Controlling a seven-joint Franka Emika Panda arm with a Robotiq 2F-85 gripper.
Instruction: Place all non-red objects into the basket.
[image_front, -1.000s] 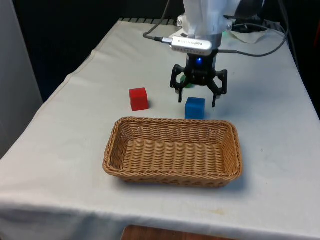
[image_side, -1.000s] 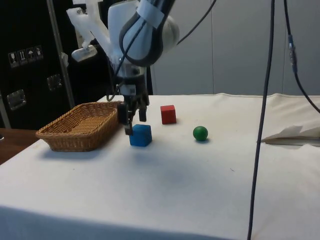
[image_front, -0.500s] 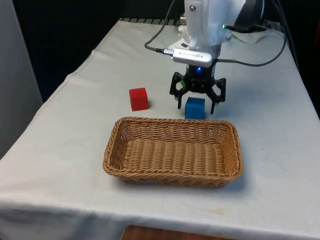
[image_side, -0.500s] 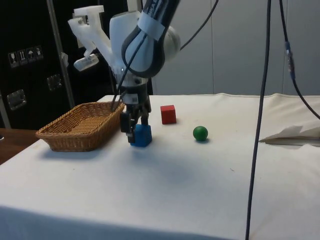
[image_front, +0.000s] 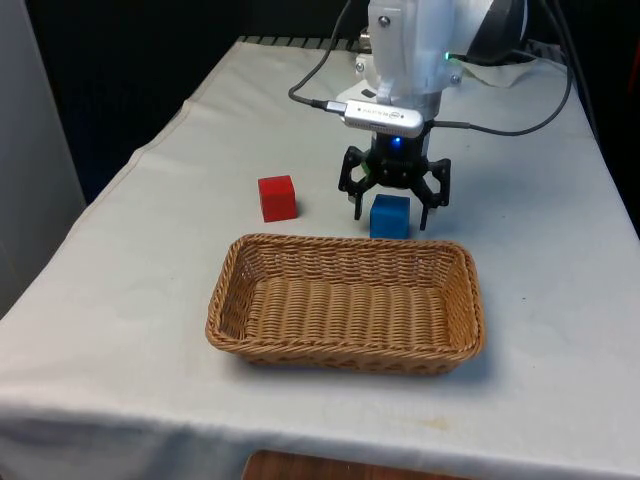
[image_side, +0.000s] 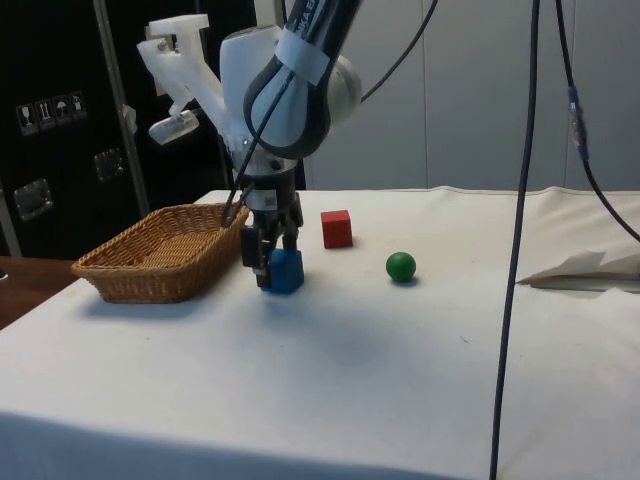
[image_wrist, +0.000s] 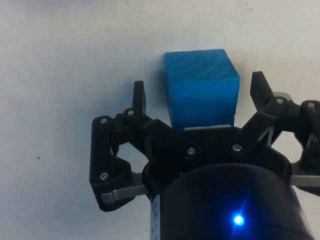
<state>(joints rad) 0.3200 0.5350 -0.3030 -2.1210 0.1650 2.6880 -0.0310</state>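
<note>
Evenly and brightly lit from overhead, with no hard glare on the white cloth-covered table (image_front: 140, 300). Soft, short shadows only: a faint one under the woven wicker basket (image_front: 345, 305) toward 5 o'clock in the front view, a small one beneath the green ball (image_side: 401, 266) in the side view. Deep black behind at 12 o'clock. Blue cube (image_wrist: 201, 90) crisp in the wrist view, slightly washed on its lit face.

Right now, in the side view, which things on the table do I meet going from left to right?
basket → blue cube, with the open claw around it → red cube → green ball
</note>
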